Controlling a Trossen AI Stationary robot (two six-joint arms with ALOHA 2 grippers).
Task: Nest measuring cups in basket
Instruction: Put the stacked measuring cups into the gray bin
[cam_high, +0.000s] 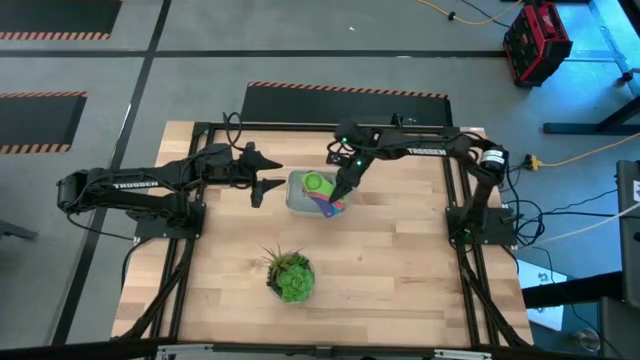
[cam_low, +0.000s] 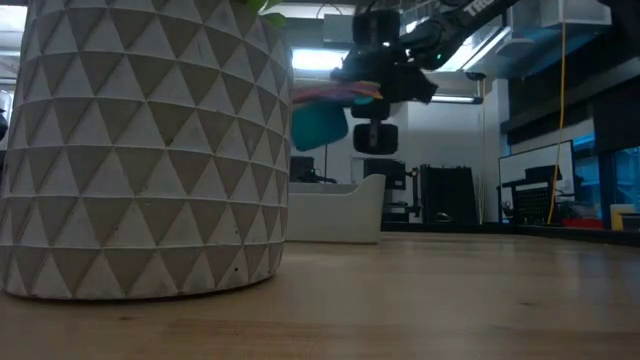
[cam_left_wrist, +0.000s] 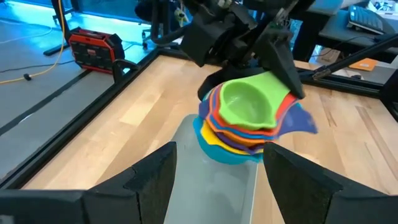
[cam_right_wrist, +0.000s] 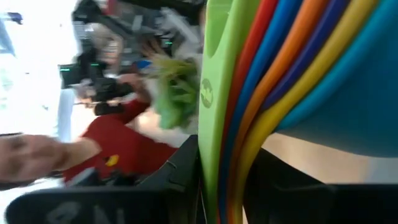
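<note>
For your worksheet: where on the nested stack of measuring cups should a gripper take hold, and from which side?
Grip the fanned handles, coming in nearly level from the side and clamping across their flat faces. The measuring cups nest bowl-in-bowl, so pinching the stacked handles lifts all together, as the right gripper does over the basket.

1. My right gripper (cam_high: 341, 192) holds the nested measuring cups (cam_left_wrist: 245, 118) above the basket (cam_high: 300, 199).
2. My left gripper (cam_high: 262, 178) waits just left of the basket.
3. The potted plant (cam_high: 290, 275) stands nearer the front edge.
</note>
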